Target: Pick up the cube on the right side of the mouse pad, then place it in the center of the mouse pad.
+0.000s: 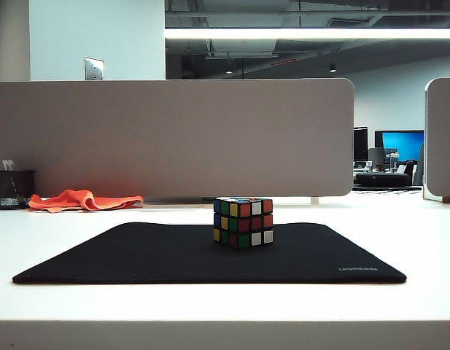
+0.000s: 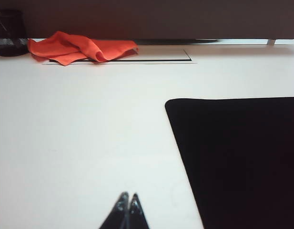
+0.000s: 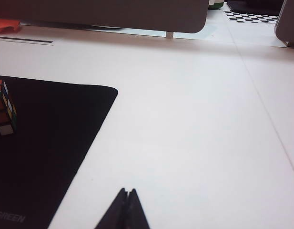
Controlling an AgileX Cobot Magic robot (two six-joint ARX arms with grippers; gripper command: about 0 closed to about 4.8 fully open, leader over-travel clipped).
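The cube (image 1: pixel 243 222), black-edged with red, white, green and yellow stickers, stands upright near the middle of the black mouse pad (image 1: pixel 137 255). The right wrist view catches the cube (image 3: pixel 4 109) at the picture's edge, on the mouse pad (image 3: pixel 51 138). My right gripper (image 3: pixel 127 191) is shut and empty, over bare white table to the right of the pad, well away from the cube. My left gripper (image 2: pixel 128 195) is shut and empty, over white table to the left of the mouse pad (image 2: pixel 242 157). Neither arm shows in the exterior view.
An orange cloth (image 1: pixel 82 200) lies at the back left beside a black mesh pen cup (image 1: pixel 14 189). A grey partition (image 1: pixel 173 135) closes off the back of the white table (image 1: pixel 225 306).
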